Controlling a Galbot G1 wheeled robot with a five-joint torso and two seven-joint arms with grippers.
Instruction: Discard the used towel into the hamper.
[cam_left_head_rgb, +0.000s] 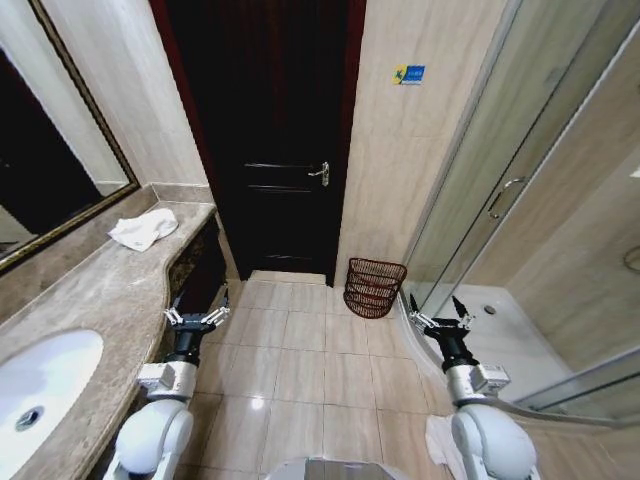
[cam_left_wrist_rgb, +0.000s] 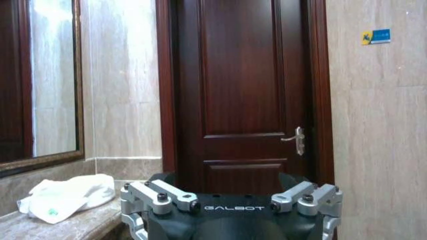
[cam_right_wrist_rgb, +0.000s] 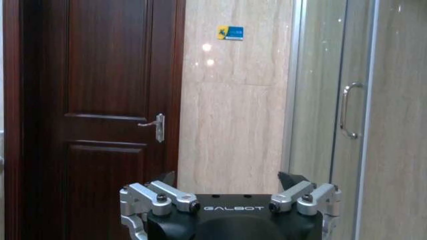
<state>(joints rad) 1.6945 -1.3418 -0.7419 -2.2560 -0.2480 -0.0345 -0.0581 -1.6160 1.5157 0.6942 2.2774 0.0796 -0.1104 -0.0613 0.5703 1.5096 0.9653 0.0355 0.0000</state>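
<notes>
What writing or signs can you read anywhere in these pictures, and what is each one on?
"GALBOT": on the black body of the left tool.
"GALBOT": on the black body of the right tool.
Blue and yellow sticker on the tiled wall beside the door: print too small to read.

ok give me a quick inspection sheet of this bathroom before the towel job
surface: marble counter on the robot's left, with a sink
job's things: white towel crumpled at the counter's far end; hamper on the floor by the wall, right of the door
clutter: white cloth on the floor beside the robot's right arm
grippers: left hand open, raised beside the counter edge; right hand open, raised near the shower
cables: nothing seen
surroundings: dark door shut, mirror over the counter, glass shower door on the right
</notes>
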